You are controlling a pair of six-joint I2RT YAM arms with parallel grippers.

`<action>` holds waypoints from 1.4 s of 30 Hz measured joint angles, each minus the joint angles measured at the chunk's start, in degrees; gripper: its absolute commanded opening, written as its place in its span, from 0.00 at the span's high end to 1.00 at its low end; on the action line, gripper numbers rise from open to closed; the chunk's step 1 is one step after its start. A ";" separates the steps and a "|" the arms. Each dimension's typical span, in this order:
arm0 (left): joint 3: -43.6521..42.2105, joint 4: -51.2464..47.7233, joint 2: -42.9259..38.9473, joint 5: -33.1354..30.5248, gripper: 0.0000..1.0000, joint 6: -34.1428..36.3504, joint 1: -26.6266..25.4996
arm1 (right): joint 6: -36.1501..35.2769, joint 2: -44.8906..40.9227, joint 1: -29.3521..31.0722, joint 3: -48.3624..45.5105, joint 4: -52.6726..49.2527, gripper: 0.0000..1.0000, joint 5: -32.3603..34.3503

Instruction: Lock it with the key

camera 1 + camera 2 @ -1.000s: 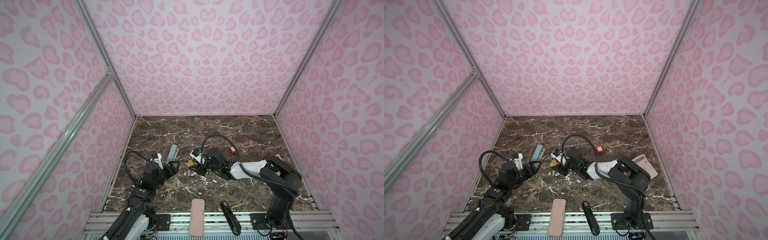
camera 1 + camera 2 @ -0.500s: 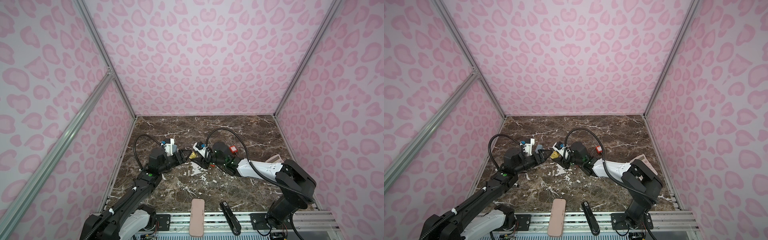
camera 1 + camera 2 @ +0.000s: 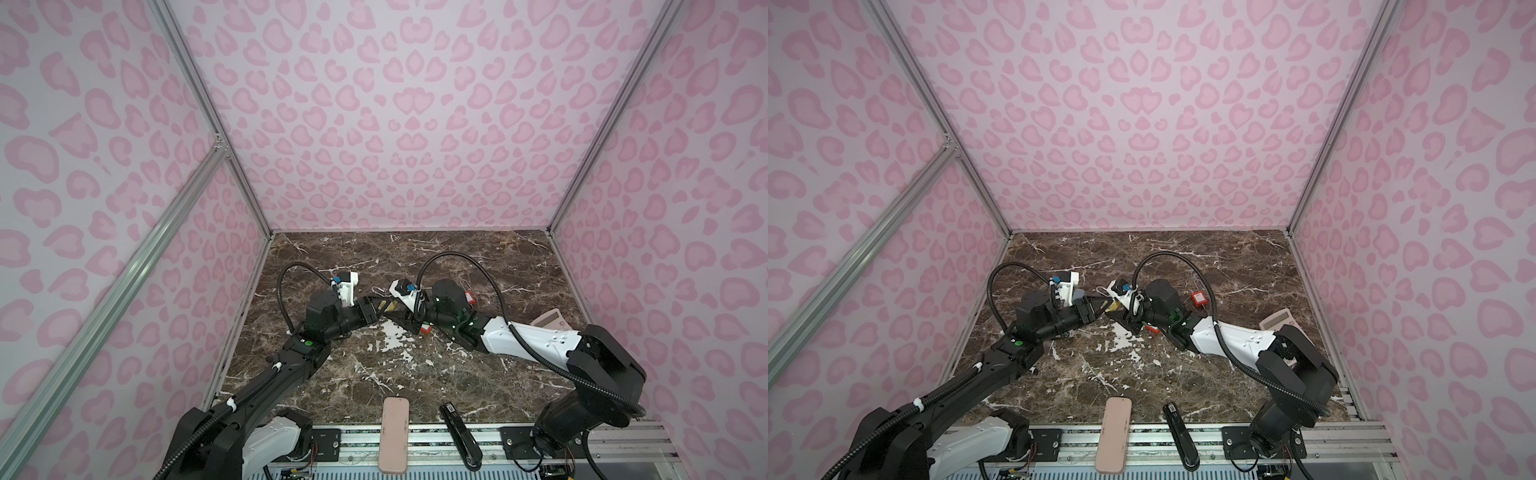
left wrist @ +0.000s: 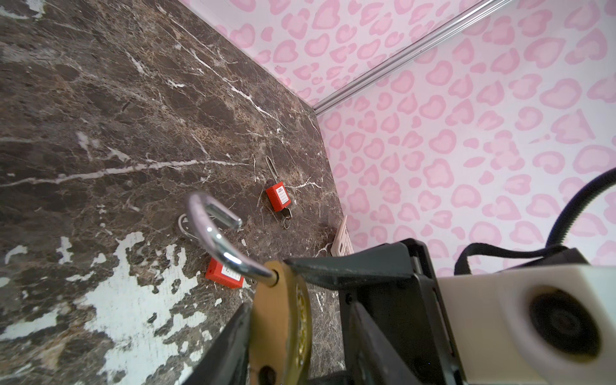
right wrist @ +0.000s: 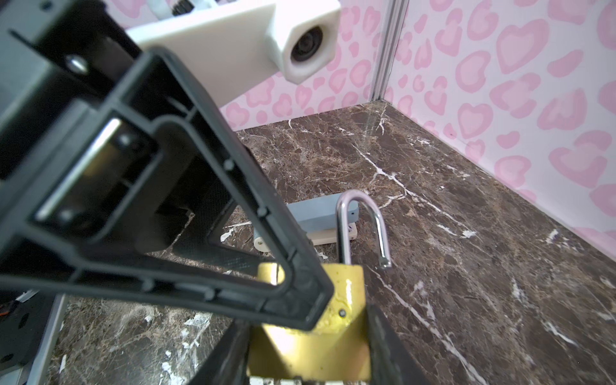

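Note:
A brass padlock (image 3: 390,306) (image 3: 1112,306) with its steel shackle (image 5: 360,226) swung open is held off the marble floor between both arms. My right gripper (image 5: 308,336) is shut on the brass body (image 5: 310,353) across its width. My left gripper (image 4: 296,320) has come in from the opposite side and straddles the body (image 4: 276,316) edge-on. One finger (image 4: 230,346) lies against the brass, and a gap shows at the other, so it is still open. A dark hole shows low on the brass. The key is out of view.
Two red padlocks (image 4: 278,198) (image 4: 223,275) lie on the floor beyond the grippers. A pink calculator (image 3: 548,322) sits by the right wall. A pink case (image 3: 392,434) and a black stapler (image 3: 459,434) lie at the front edge. A grey-blue block (image 5: 320,213) lies behind the shackle.
My left arm reached forward and right from near the left wall to the brass padlock, and its jaws narrowed around it. The right gripper kept its hold, rising higher above the floor.

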 measured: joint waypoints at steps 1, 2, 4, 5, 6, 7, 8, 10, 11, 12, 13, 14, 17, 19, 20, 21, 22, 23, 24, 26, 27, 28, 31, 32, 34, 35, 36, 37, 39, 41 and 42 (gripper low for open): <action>0.33 -0.46 0.04 -0.20 0.62 0.04 0.00 | 0.00 -0.02 -0.07 0.00 0.20 0.65 -0.02; 0.61 -0.81 0.13 -0.37 0.63 0.15 0.02 | -0.02 -0.02 -0.13 0.00 0.44 0.65 -0.09; 1.53 -1.36 0.50 -0.70 0.70 0.76 0.04 | -0.15 -0.02 -0.31 0.00 1.36 0.65 -0.11; 1.92 -1.66 0.74 -0.92 0.71 0.92 0.07 | -0.20 -0.07 -0.35 0.02 1.62 0.66 0.00; 2.27 -1.99 1.05 -1.05 0.73 1.09 0.07 | -0.28 -0.13 -0.42 0.17 1.62 0.66 0.09; 2.60 -2.12 1.38 -1.14 0.75 1.07 0.09 | -0.50 -0.22 -0.44 0.26 1.60 0.66 0.17; 2.89 -2.12 1.73 -1.14 0.77 1.07 0.07 | -0.63 -0.37 -0.44 0.31 1.53 0.66 0.26; 3.43 -2.03 2.27 -0.79 0.80 0.76 0.07 | -0.85 -0.66 -0.50 0.33 1.18 0.61 0.70; 3.74 -1.66 2.54 -0.46 0.81 0.63 0.04 | -0.92 -0.81 -0.57 0.33 0.98 0.56 0.96; 4.02 -1.46 2.73 -0.26 0.82 0.63 0.04 | -1.05 -1.07 -0.61 0.33 0.90 0.49 1.27; 4.28 -1.38 2.80 -0.09 0.82 0.61 0.04 | -1.03 -1.31 -0.63 0.33 0.85 0.40 1.49; 4.59 -1.25 2.82 0.15 0.83 0.63 0.02 | -1.01 -1.66 -0.70 0.33 0.85 0.29 1.68; 5.57 -1.38 2.56 0.26 0.85 1.09 0.00 | -0.33 -3.45 -1.70 0.33 0.87 0.19 -0.72; 5.95 -1.40 1.90 0.26 0.85 1.14 0.26 | 1.99 -5.16 -3.50 0.26 1.14 0.19 -2.12; 6.32 -1.29 1.68 0.15 0.86 1.18 0.48 | 3.78 -6.29 -4.94 -0.04 1.77 0.19 -2.82; 6.93 -1.25 1.64 -0.09 0.86 1.27 0.68 | 5.73 -7.50 -6.29 -0.61 2.71 0.18 -3.74; 7.65 -1.20 1.66 -0.09 0.86 1.25 0.74 | 7.78 -8.52 -7.63 -1.20 3.76 0.18 -4.46; 8.46 -1.18 1.70 -0.11 0.87 1.25 0.85 | 10.10 -9.35 -8.61 -1.81 5.11 0.17 -5.03; 9.53 -1.05 1.88 -0.11 0.87 1.25 0.85 | 13.18 -10.19 -9.55 -2.51 6.71 0.17 -5.84; 11.32 0.22 2.47 0.09 0.87 1.07 0.79 | 19.85 -11.30 -11.43 -3.23 9.62 0.17 -7.10; 12.22 1.16 2.95 0.26 0.87 0.94 0.79 | 23.89 -11.74 -12.48 -3.28 11.34 0.17 -7.93; 12.96 2.25 3.54 0.37 0.87 0.48 0.79 | 27.93 -12.11 -13.31 -3.28 13.18 0.18 -7.89; 15.74 5.64 6.34 0.98 0.88 -1.46 0.92 | 38.84 -12.66 -14.91 -2.10 15.78 0.19 -7.74; 16.79 6.45 7.30 1.16 0.88 -2.14 0.92 | 41.97 -12.52 -15.19 -1.11 15.80 0.20 -7.85; 19.19 9.18 9.64 1.90 0.88 -3.91 0.92 | 48.04 -11.91 -16.24 1.51 15.69 0.20 -9.35; 20.00 10.73 10.47 2.23 0.89 -4.68 0.98 | 50.31 -11.63 -16.65 2.36 15.74 0.21 -9.33; 20.87 12.15 11.32 2.56 0.89 -5.46 1.05 | 52.94 -11.23 -17.18 3.19 15.96 0.21 -9.33; 21.75 13.35 12.15 2.69 0.89 -6.21 1.07 | 55.32 -10.84 -17.68 3.58 16.52 0.21 -9.53; 22.95 16.20 13.57 2.69 0.89 -7.15 1.03 | 59.60 -10.19 -18.56 3.61 17.86 0.21 -9.64; 23.69 19.02 15.13 2.67 0.89 -8.41 0.98 | 63.60 -9.29 -19.52 3.04 20.61 0.21 -9.55; 24.13 20.48 16.17 2.64 0.90 -9.27 0.87 | 65.68 -8.48 -19.89 2.99 22.25 0.21 -9.51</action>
